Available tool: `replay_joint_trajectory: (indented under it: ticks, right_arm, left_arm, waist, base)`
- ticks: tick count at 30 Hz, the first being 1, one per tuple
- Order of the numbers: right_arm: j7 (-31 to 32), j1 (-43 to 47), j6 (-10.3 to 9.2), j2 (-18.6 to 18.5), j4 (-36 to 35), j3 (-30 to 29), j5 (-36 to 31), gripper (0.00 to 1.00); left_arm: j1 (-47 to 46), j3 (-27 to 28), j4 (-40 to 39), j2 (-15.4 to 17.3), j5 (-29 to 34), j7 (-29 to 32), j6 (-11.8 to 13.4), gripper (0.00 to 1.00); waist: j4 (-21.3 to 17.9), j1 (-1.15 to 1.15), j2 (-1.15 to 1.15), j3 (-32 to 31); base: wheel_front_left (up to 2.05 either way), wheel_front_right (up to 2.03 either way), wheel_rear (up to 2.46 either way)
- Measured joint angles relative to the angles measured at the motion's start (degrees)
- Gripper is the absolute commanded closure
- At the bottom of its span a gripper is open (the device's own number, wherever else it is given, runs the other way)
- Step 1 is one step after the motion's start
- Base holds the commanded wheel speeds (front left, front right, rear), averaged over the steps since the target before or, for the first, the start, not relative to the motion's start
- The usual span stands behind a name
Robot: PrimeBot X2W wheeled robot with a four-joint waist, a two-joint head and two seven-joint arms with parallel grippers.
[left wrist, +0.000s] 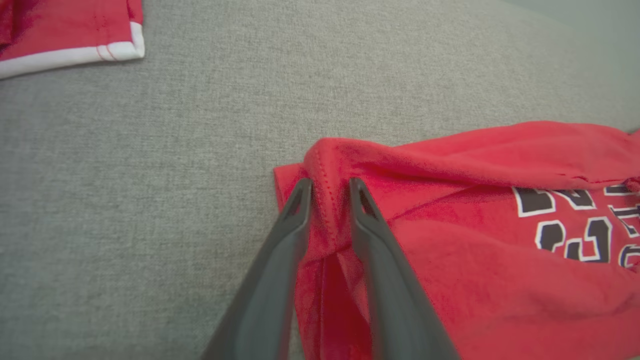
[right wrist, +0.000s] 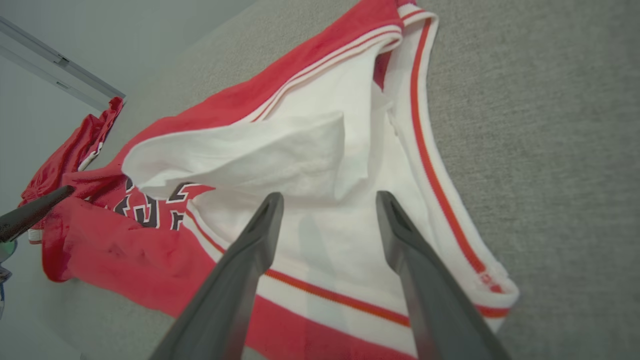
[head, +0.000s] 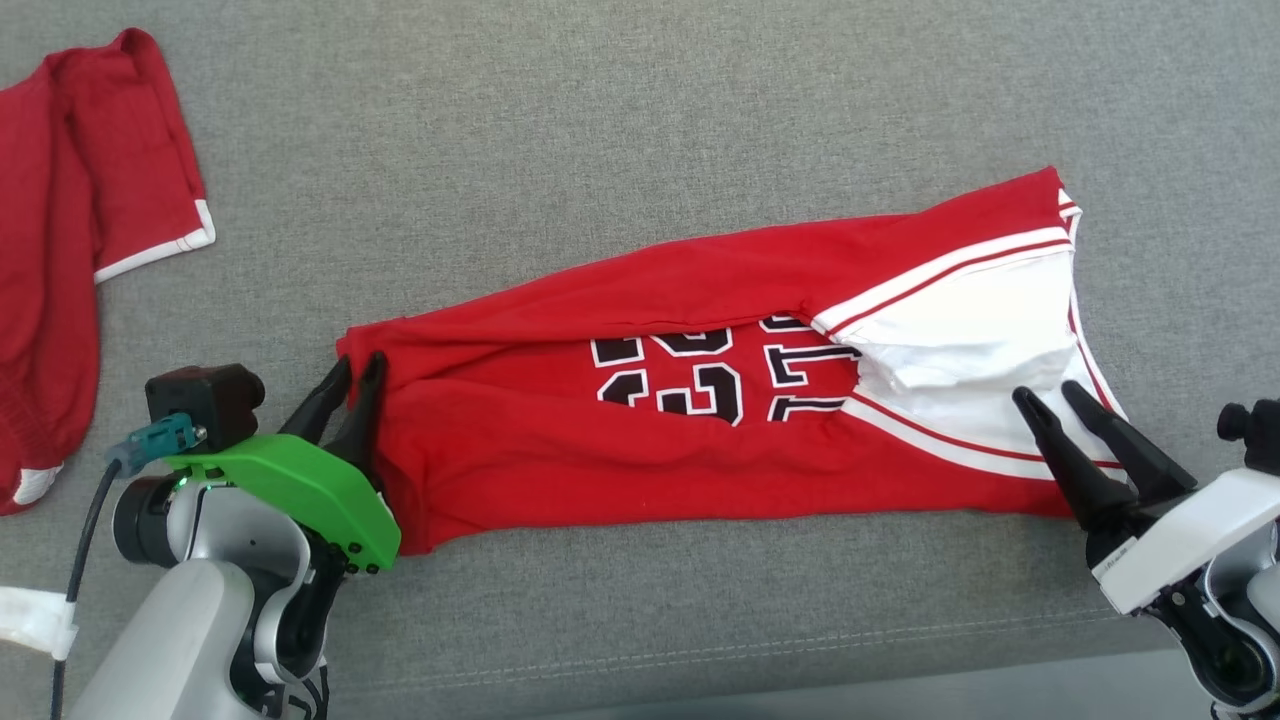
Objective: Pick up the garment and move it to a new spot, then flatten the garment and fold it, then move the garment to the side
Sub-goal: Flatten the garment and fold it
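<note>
A red basketball jersey with black-and-white numerals and a white, red-striped panel (head: 500, 470) lies folded into a long band across the grey woven fabric surface (head: 640, 120). The left claw (head: 358, 362) straddles a raised ridge of hem at its left end; I cannot tell whether it clamps it. The right claw (head: 1045, 392) stands released over the white end. A second red garment with white trim (head: 60, 250) lies well apart at the far left.

The garment (head: 560, 450) lies on the cushion (head: 600, 120); another cloth (head: 60, 250) lies well apart, left.
</note>
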Motion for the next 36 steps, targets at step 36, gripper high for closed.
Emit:
replay_joint_trajectory:
  ticks: [36]
  right_arm:
    - [-1.07, 4.65, 0.01, 27.98, -0.78, -27.64, -46.92, 0.0]
  left_arm:
    - [5.47, 0.38, 2.15, -6.24, 11.89, -22.31, 10.09, 0.0]
  waist:
    - [0.01, 0.0, 0.0, -11.5]
  base:
    - [0.0, 0.0, 0.0]
